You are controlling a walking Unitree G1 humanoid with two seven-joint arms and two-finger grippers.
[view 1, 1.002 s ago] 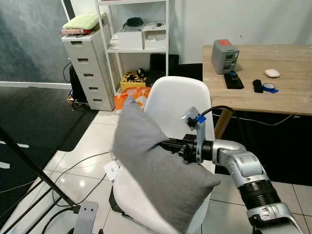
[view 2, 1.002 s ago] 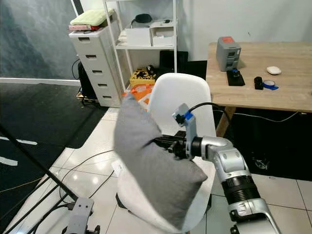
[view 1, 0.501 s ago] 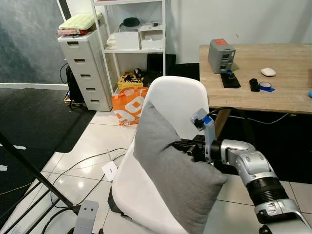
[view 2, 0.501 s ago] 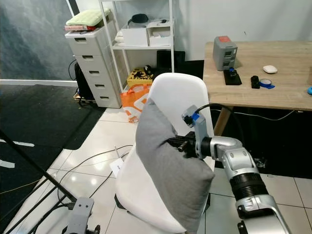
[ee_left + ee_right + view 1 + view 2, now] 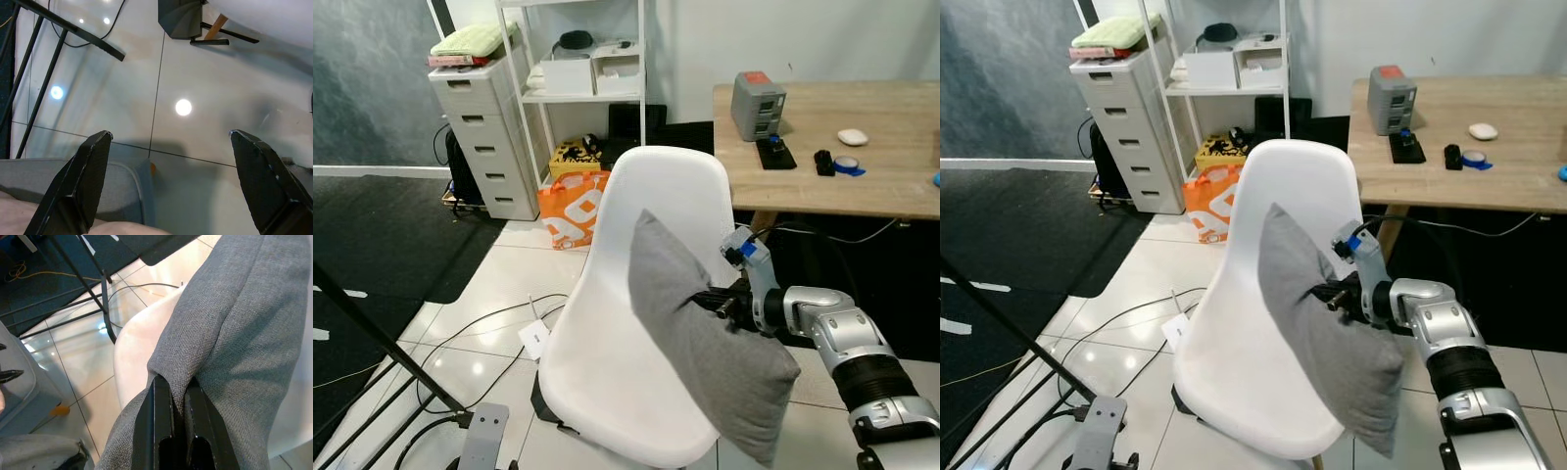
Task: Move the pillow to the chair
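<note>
left gripper (image 5: pixel 168 142) fingers spread wide above glossy tiled floor (image 5: pixel 195 73); chair base (image 5: pixel 188 22) beyond.

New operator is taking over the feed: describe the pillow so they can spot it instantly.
Find the white shell chair in front of the wooden desk. Along the chair's right edge stands a plain grey pillow, pinched by the right gripper. It is the only soft grey item there.

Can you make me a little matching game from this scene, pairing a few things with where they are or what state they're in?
Things:
1. grey pillow
2. right hand
3. left hand
4. orange bag

States or places:
A. open, over bare floor tiles
B. on the floor beside the white drawers
C. pinched shut on fabric
D. tilted on edge at the white chair

Pairs: 1-D, 2-C, 3-A, 4-B
</note>
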